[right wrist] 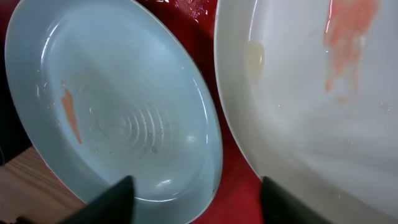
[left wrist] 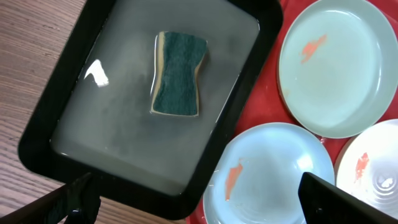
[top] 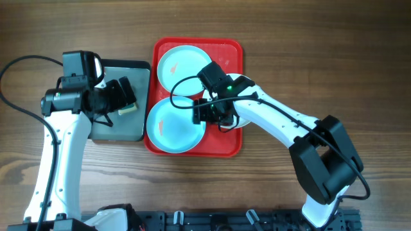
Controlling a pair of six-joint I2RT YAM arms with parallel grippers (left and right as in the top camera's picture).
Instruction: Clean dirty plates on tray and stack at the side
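While all three plates (left wrist: 339,68) lay smudged on the red tray (top: 225,146), step: we judged it the beginning, sponge (left wrist: 179,73) not yet taken
Left gripper (top: 126,97): jaws stood wide, empty, above the grey tray (left wrist: 124,137)
Right gripper (top: 207,114): jaws wide, empty, over two plate rims
Next: we would pinch a plate rim with the right gripper
Sponge: soft, waisted, green top
Plates: round, shallow, glossy

left tool (left wrist: 196,190) spread wide; right tool (right wrist: 196,186) parted
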